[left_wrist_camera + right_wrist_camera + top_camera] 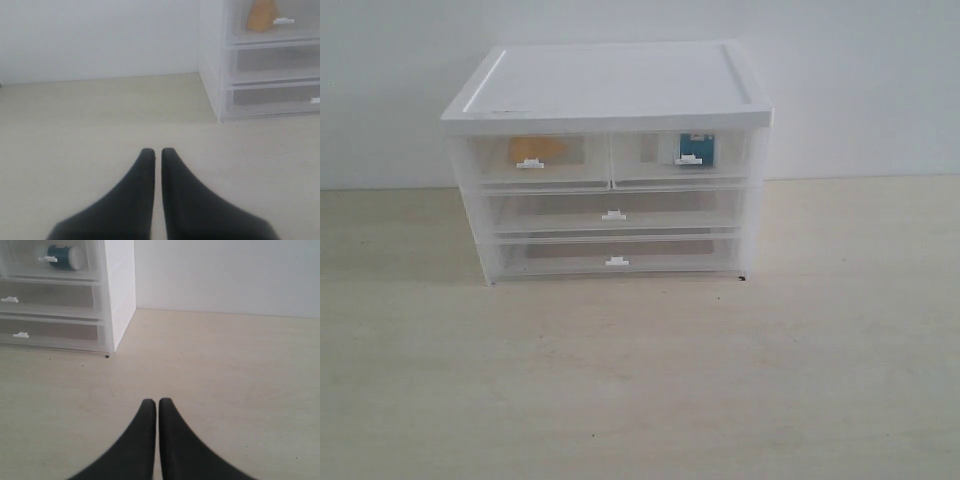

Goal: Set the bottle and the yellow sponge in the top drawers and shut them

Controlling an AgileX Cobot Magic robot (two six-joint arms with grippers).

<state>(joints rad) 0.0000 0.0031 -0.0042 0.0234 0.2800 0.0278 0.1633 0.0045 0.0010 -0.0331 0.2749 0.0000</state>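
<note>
The yellow sponge (536, 150) (262, 16) lies inside the top left drawer (538, 160), which sits pushed in flush. The bottle (693, 148) (65, 256) lies on its side inside the top right drawer (682, 157), also pushed in flush. Neither arm shows in the exterior view. My left gripper (157, 151) hangs shut over bare table, well off the cabinet's left side, with nothing between its fingers. My right gripper (157, 402) is shut and empty over the table, off the cabinet's right side.
The white cabinet (610, 90) stands at the back of the pale wooden table (640, 380), against a white wall. Below the top drawers are two full-width drawers (613, 212), both pushed in.
</note>
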